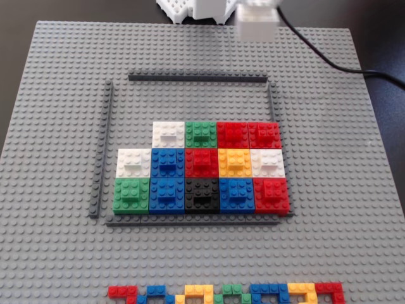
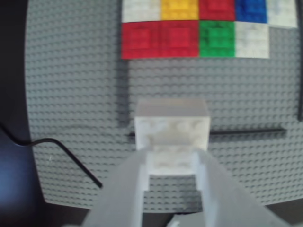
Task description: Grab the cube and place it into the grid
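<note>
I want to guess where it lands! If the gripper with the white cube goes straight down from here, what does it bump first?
Probably the dark strip at the grid's far edge, or bare baseplate beside it. The gripper holds the cube right above that strip in the wrist view, though height is hard to judge.

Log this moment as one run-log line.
gripper: shut on cube | cube: lifted above baseplate | grid: top-left cell empty

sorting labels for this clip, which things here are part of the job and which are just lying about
Part of the job:
- cube, white, held between the fingers of the gripper
- grid of coloured blocks, top row one block short at the left in the fixed view

Just lying about:
- line of small mixed-colour bricks at the near edge
- black cable
- grey baseplate
</note>
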You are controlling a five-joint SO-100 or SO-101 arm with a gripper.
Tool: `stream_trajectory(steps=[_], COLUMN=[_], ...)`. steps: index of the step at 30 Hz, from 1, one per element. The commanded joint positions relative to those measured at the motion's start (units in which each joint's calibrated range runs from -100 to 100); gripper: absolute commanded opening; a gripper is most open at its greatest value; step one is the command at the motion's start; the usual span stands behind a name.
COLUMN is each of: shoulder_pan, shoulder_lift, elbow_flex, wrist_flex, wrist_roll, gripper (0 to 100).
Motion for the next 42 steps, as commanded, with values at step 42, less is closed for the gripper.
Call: stream_trajectory(steps=[42], shoulder_pan=[28.1], shoulder_lift=[30.8], elbow_flex=[-4.8], wrist_flex=[-11.7], wrist_roll=[18.4], gripper=[0])
